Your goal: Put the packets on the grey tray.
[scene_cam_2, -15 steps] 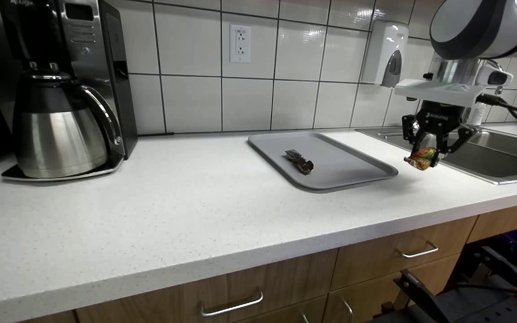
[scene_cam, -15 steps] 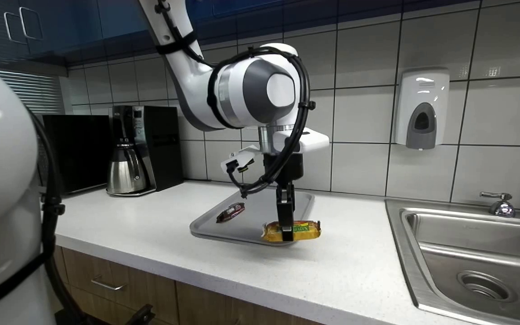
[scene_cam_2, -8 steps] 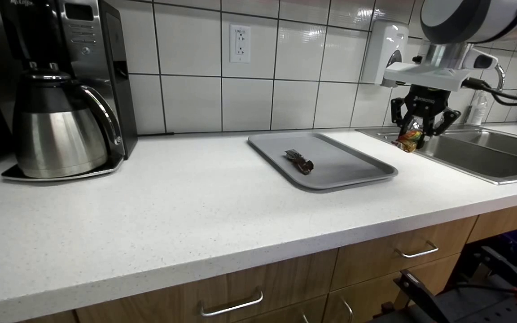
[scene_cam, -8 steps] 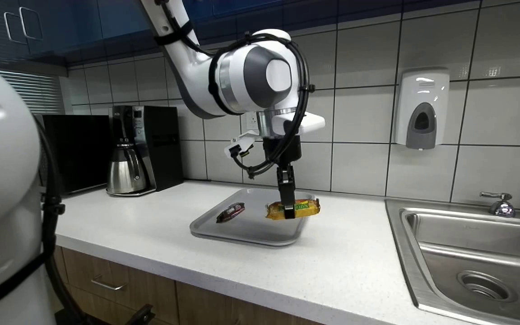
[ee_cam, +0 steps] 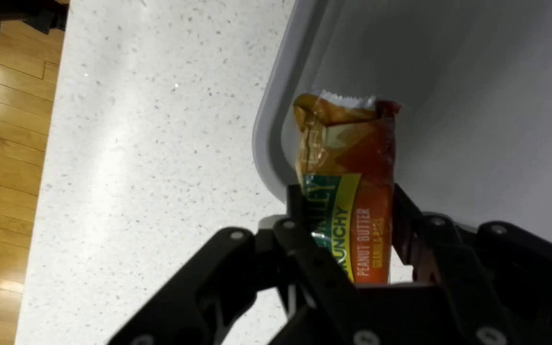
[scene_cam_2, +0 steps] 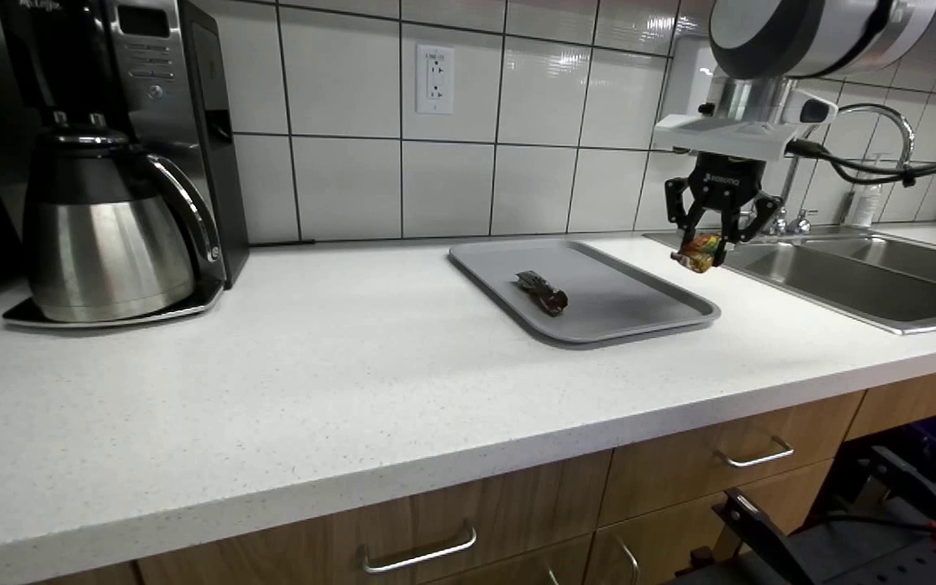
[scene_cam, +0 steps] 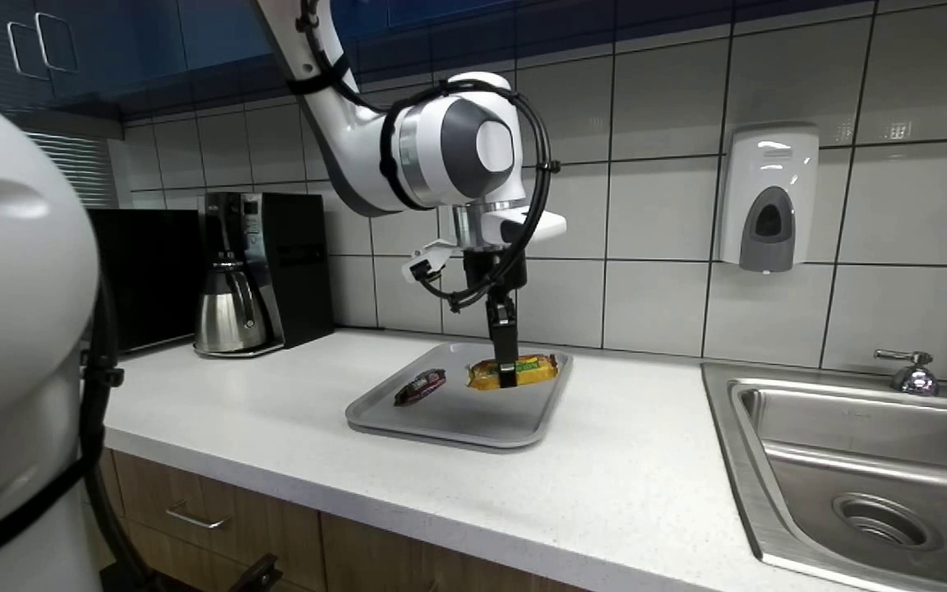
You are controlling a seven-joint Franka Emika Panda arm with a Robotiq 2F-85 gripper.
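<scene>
My gripper [scene_cam: 507, 380] is shut on the yellow-gold packet [scene_cam: 536, 369] and holds it in the air. In an exterior view the gripper [scene_cam_2: 704, 249] and the yellow packet [scene_cam_2: 694, 253] hang by the sink end of the grey tray [scene_cam_2: 622, 296]. In the wrist view the fingers [ee_cam: 296, 201] grip both long sides of the yellow packet [ee_cam: 348, 158], which overlaps a rounded corner of the tray [ee_cam: 477, 134]; its lower end is hidden. The dark packet [scene_cam: 420, 386] lies on the tray [scene_cam: 441, 423]; it also shows in an exterior view [scene_cam_2: 543, 294].
A steel sink [scene_cam: 860, 485] with a tap [scene_cam: 916, 378] is set in the counter on one side. A coffee maker [scene_cam: 301, 271] with a steel jug [scene_cam: 231, 316] stands on the other side. The tiled wall with a soap dispenser [scene_cam: 769, 197] is behind.
The gripper has risen with the yellow packet, then shifted sideways away from the sink, toward the tray. The dark packet and the tray have not moved.
</scene>
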